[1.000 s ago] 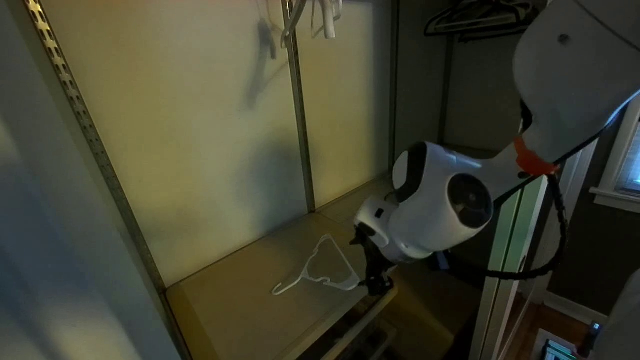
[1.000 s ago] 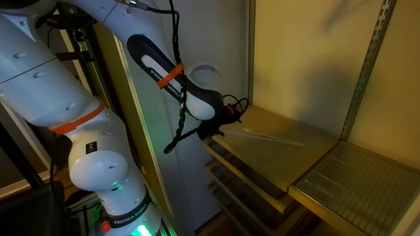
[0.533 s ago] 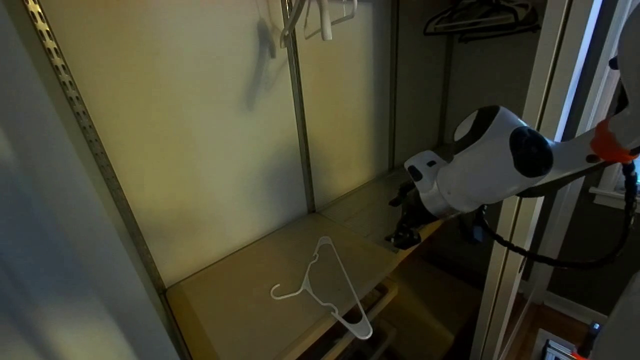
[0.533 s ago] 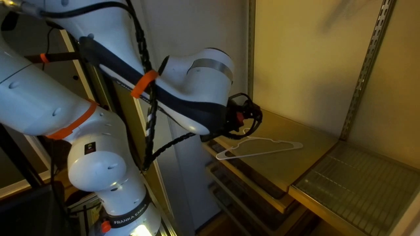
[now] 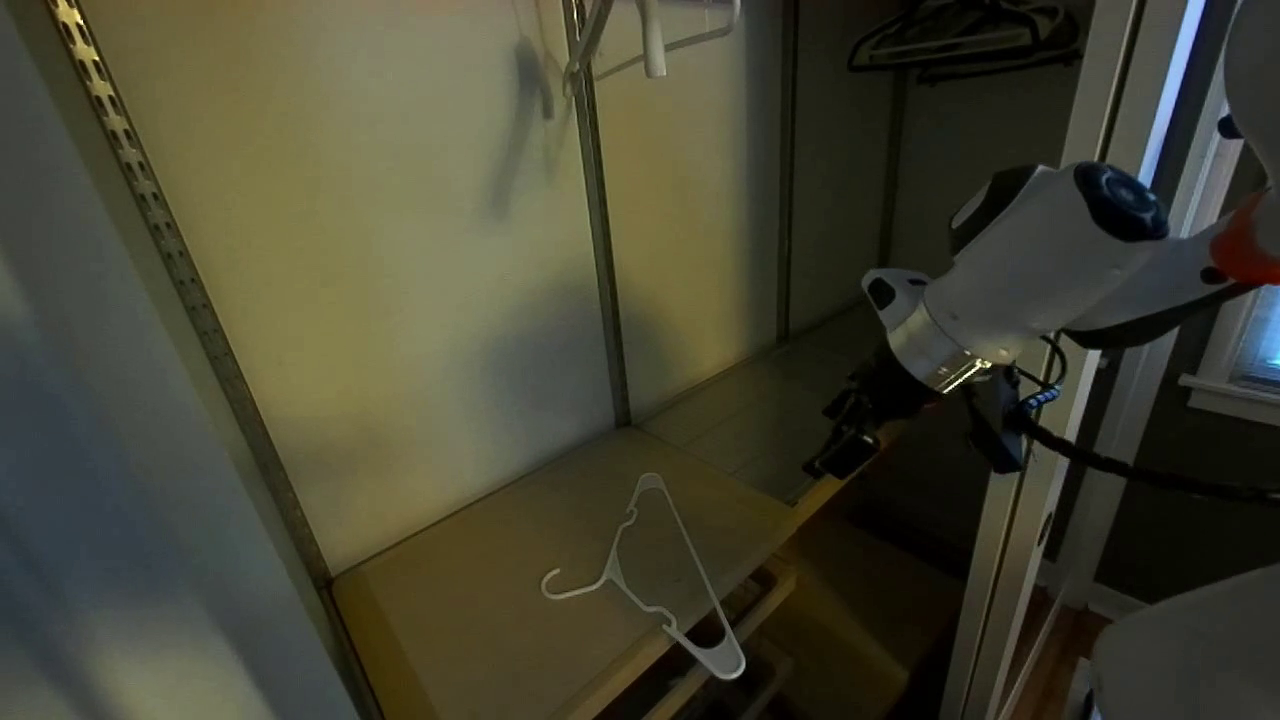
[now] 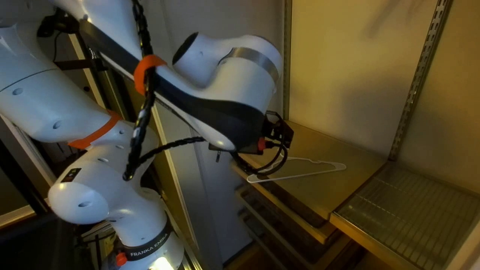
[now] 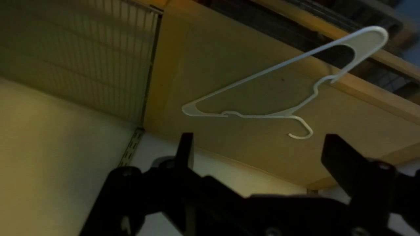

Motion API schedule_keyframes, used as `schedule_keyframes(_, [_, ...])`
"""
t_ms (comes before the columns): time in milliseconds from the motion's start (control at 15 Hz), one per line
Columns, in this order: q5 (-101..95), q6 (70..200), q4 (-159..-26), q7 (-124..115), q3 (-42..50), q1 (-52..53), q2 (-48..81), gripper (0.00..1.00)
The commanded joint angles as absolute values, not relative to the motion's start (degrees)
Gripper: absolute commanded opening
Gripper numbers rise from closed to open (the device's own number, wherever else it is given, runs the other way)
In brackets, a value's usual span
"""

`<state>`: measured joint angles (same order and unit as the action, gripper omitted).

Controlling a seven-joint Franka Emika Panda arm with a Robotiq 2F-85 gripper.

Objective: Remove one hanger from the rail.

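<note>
White, thin and openly triangular, the hanger point(image 7: 284, 114) is lying on the tan shelf point(image 5: 460, 620), its hook pointing inward, away from the front edge, while one of its shoulder ends is jutting past that edge, above the wooden front of a drawer point(image 6: 281, 205). The gripper point(image 7: 259, 136) is hanging well apart from it; in the wrist view its dark fingers point(image 7: 341, 164) are standing wide apart, with the hanger showing beyond them. In an exterior view the white arm point(image 5: 1050, 250) is slanting across the right-hand side, and the gripper is appearing close to the front of a ribbed, see-through shelf point(image 6: 412, 213) that is adjoining the tan one. In an exterior view black wires point(image 6: 285, 157) looping at the wrist are covering part of the hanger from sight, and an orange strap point(image 6: 139, 75) is binding a braided cable point(image 6: 139, 123) to the arm. Higher up, other white hangers point(image 5: 652, 40) are dangling, cut off at the upper border, and dark hangers point(image 5: 1000, 55) are hanging in the far corner. Slotted metal posts point(image 6: 419, 80) are running up the pale back wall point(image 6: 337, 48), where a soft shadow point(image 6: 367, 101) is spreading just beside one of them.
</note>
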<state>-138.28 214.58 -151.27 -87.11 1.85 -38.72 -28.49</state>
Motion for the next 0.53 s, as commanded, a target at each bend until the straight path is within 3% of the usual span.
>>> schedule_keyframes(0, [-144.2,229.3,-144.6,-102.2,-9.7,-54.4,-30.5,1.00])
schedule_keyframes(267, [-143.3,247.9,-135.7,-116.5,-18.2,-67.3,-34.2,1.00])
schedule_keyframes(333, [-144.0,242.4,-137.0,-120.0,-14.9,-61.1,-30.3,1.00])
schedule_keyframes(467, [-143.7,242.2,-134.9,-128.0,-16.1,-62.2,-32.3,1.00])
